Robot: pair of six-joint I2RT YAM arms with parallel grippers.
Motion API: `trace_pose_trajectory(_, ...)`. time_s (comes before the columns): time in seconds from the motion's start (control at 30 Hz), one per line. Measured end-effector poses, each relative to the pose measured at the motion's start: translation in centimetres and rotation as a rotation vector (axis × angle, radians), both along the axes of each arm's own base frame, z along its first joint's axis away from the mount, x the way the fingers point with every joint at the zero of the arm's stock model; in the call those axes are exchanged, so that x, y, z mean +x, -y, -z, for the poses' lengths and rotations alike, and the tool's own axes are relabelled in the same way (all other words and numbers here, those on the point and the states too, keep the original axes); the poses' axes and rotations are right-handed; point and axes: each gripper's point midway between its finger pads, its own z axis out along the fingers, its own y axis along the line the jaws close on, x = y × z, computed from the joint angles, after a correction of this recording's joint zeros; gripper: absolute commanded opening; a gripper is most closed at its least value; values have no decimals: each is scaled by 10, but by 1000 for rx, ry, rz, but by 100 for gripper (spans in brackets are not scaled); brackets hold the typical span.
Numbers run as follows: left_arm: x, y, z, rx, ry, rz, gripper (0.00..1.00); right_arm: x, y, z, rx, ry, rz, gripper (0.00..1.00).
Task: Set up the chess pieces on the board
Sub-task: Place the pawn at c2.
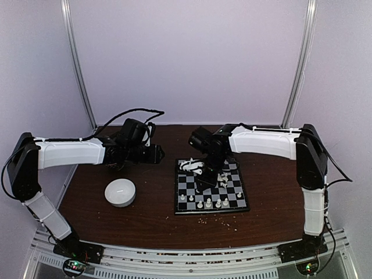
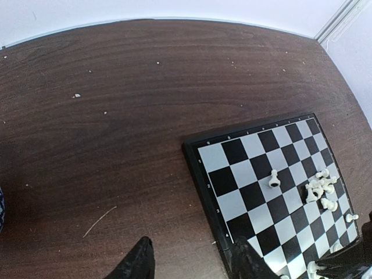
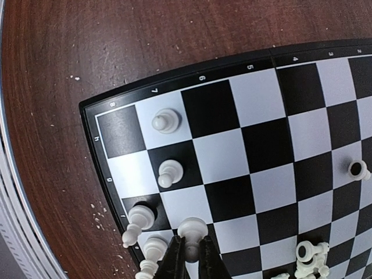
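The board (image 1: 187, 187) lay right of centre on the dark wooden table (image 1: 145, 218), near its front edge. All the chess pieces (image 1: 208, 203) in view were on it. One row stood upright along the board's near edge, and the others were bunched in a cluster (image 1: 224, 175) toward the far right squares, several of them tipped on their sides. The right gripper (image 3: 190, 247) hung low over the board beside the standing row. Its jaws were drawn almost fully together on a white piece (image 3: 192, 228), whose round head showed just past the fingertips, with other standing pieces close beside it. The left gripper (image 2: 192, 247) hovered above the table just off the board's left rim, its fingers held apart with nothing between them. A round white bowl (image 1: 120, 200) sat on the table left of the board, well apart from it. Pale crumbs (image 1: 203, 220) lay scattered on the wood along the board's near side.
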Motion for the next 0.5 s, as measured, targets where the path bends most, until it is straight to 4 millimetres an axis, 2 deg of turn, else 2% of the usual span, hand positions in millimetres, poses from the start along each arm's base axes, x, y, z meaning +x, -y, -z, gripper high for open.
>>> trace_pose_trajectory(0.5, 0, 0, 0, 0, 0, 0, 46, -15, 2, 25, -68, -57, -26, 10)
